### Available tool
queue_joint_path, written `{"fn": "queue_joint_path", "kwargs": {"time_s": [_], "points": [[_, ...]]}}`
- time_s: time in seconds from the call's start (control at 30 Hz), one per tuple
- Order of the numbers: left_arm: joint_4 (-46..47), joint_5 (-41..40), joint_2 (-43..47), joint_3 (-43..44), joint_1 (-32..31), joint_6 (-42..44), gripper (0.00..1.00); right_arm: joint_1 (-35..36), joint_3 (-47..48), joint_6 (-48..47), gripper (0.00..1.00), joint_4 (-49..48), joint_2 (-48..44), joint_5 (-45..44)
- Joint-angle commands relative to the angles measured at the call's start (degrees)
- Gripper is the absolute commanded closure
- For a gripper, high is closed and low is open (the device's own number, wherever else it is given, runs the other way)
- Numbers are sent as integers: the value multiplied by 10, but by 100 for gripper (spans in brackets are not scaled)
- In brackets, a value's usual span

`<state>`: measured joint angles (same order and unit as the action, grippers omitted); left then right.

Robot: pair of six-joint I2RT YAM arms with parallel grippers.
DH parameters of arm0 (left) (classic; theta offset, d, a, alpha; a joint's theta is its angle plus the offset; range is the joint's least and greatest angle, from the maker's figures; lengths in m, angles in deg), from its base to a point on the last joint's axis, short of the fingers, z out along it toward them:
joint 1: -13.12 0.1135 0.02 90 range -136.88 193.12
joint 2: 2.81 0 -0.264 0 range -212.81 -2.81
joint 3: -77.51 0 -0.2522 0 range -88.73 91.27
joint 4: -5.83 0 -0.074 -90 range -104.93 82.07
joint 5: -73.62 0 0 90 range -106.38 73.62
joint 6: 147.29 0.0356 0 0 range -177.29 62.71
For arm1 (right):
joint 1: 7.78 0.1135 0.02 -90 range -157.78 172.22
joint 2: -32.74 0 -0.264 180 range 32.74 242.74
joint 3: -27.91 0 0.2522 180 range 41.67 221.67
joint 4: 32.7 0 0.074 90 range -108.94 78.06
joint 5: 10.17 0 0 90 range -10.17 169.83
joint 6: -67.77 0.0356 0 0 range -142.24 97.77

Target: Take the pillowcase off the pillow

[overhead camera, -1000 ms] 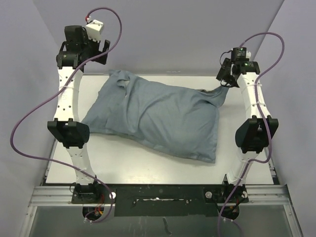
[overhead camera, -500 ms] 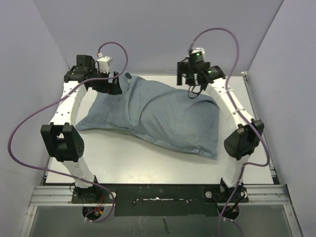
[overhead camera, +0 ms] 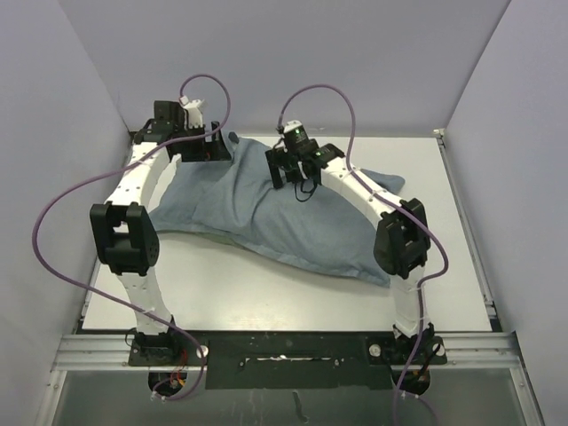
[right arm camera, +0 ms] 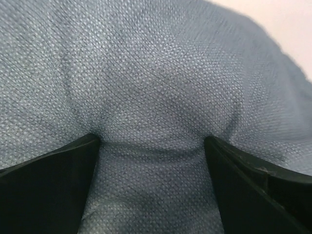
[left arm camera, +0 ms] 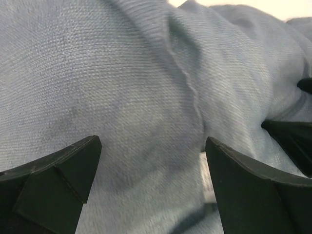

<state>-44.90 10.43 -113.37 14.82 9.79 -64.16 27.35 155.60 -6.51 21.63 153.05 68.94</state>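
Note:
The pillowcase lies across the white table with its dusty blue-grey side showing, plump and wrinkled. The pillow is hidden inside it. My left gripper hangs open over the far left corner of the pillowcase, its fingers wide apart just above the cloth. A seam ridge and a small white tag lie by the right finger. My right gripper is open on the far middle. Both its fingers press into the pillowcase, and a hump of cloth bulges between them.
The white table shows in front of the pillowcase and at the far right. Grey walls stand close on three sides. Purple cables loop above both arms. Dark parts of the other gripper show at the right edge of the left wrist view.
The right gripper let go of the far right corner, opened and swung left onto the pillowcase's middle. The left gripper came down and inward onto the far left corner.

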Motion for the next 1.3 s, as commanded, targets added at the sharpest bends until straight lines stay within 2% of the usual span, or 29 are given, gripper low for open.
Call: {"fn": "queue_joint_path", "kwargs": {"time_s": [0.0,0.1,0.23,0.37,0.53,0.63,0.73,0.93,1.07,1.13,1.27], "points": [[31,-28,-42,46,-11,-30,12,-4,-140,20,9,-84,-88,31],[20,-2,-71,73,-12,-51,11,-1,-230,35,11,-120,-127,36],[-22,38,-106,132,-22,-66,10,10,-290,56,12,-143,-156,47],[23,77,-82,112,-31,-96,8,36,-310,62,13,-154,-160,47],[17,35,-62,104,-52,-55,10,64,-315,71,15,-157,-156,35],[8,-47,-59,83,-57,-21,18,67,-320,81,18,-156,-158,26],[21,-93,-51,53,-38,-17,27,67,-338,87,20,-160,-167,23],[57,-97,-36,18,2,-21,43,67,-368,93,23,-167,-184,19],[65,-107,-28,0,4,-1,65,67,-379,99,26,-168,-190,18],[74,-95,-18,-11,11,-2,72,67,-386,99,26,-168,-195,16],[64,-36,-5,-6,38,-8,80,67,-396,102,27,-167,-199,13]]}}
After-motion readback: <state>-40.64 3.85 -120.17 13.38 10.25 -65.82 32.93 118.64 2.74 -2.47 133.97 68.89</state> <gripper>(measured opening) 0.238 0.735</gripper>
